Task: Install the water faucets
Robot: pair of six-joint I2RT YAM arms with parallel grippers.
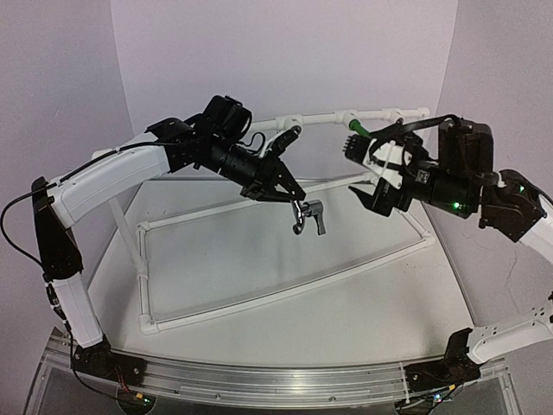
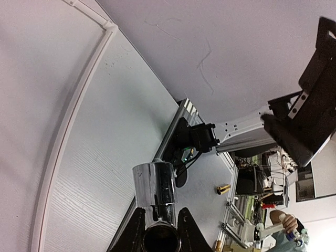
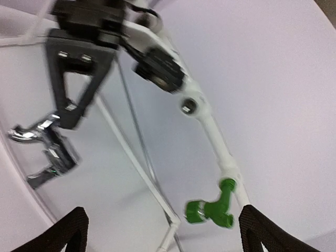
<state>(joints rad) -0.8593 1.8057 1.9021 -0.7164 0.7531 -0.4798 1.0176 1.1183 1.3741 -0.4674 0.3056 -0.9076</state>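
The chrome water faucet hangs in the air above the middle of the white pipe frame, with my left gripper shut on it. In the left wrist view its shiny barrel sticks out between the two black fingers. The green water faucet sits screwed into a fitting on the raised back rail. My right gripper stands open just in front of it, holding nothing. In the right wrist view the green faucet lies inside the wide gap, close to the right finger. The chrome faucet shows at the left.
The pipe frame lies flat on the white table, with upright posts and a back rail carrying white fittings with round holes. A brass part lies beside the aluminium base rail at the near edge.
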